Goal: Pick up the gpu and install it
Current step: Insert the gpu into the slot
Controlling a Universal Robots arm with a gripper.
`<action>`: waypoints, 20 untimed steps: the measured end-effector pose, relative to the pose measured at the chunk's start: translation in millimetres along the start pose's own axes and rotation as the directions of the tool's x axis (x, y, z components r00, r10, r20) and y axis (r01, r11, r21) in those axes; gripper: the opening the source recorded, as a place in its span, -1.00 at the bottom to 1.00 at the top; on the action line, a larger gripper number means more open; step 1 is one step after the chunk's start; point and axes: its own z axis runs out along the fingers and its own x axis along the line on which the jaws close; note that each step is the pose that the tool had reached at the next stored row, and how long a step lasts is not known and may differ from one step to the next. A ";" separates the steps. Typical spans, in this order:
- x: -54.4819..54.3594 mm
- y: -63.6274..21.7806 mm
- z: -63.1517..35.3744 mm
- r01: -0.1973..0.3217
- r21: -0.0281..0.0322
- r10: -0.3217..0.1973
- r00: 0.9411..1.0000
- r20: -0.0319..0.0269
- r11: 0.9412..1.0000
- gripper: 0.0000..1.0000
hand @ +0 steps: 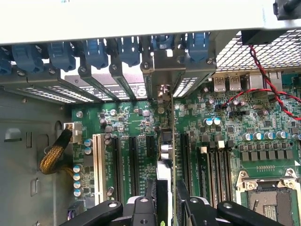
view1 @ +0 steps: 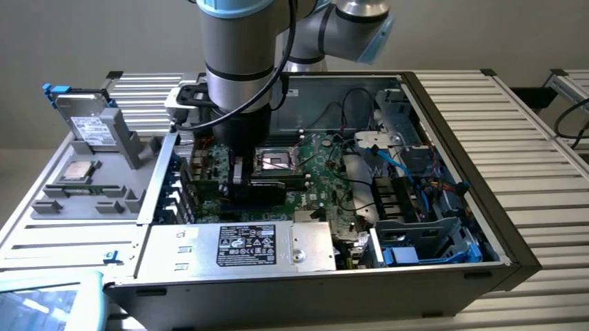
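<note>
The gpu (hand: 165,141) shows edge-on in the wrist view, its green board beside a black cooler. It stands upright over the green motherboard (hand: 127,122), between the black expansion slots (hand: 133,160). Its silver bracket end reaches the rear slot openings under the blue latches (hand: 127,49). My gripper (hand: 165,200) is shut on the card, with one black finger (hand: 150,195) on each side. In the exterior view the gripper (view1: 241,176) is down inside the open computer case (view1: 442,103), and the dark gpu (view1: 253,187) is low against the motherboard (view1: 318,172).
A CPU socket (hand: 268,197) lies beside the slots, and red and black wires (hand: 263,80) run near the rear ports. The power supply (view1: 248,245) sits at the case's near wall. At the exterior view's left, a grey fixture (view1: 120,186) holds a labelled hard drive (view1: 92,127).
</note>
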 end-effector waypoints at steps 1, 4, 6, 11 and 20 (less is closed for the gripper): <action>0.0 0.0 0.0 0.000 0.000 0.000 1.000 0.000 1.000 -0.44; -0.1 0.0 0.1 0.000 0.000 0.000 1.000 0.000 1.000 -0.44; -0.1 0.1 0.2 0.000 0.000 0.000 1.000 0.000 1.000 -0.44; 0.1 2.8 0.4 0.000 0.000 0.000 1.000 0.000 1.000 -0.44; 0.2 2.8 2.2 0.000 0.000 0.000 1.000 0.000 1.000 -0.44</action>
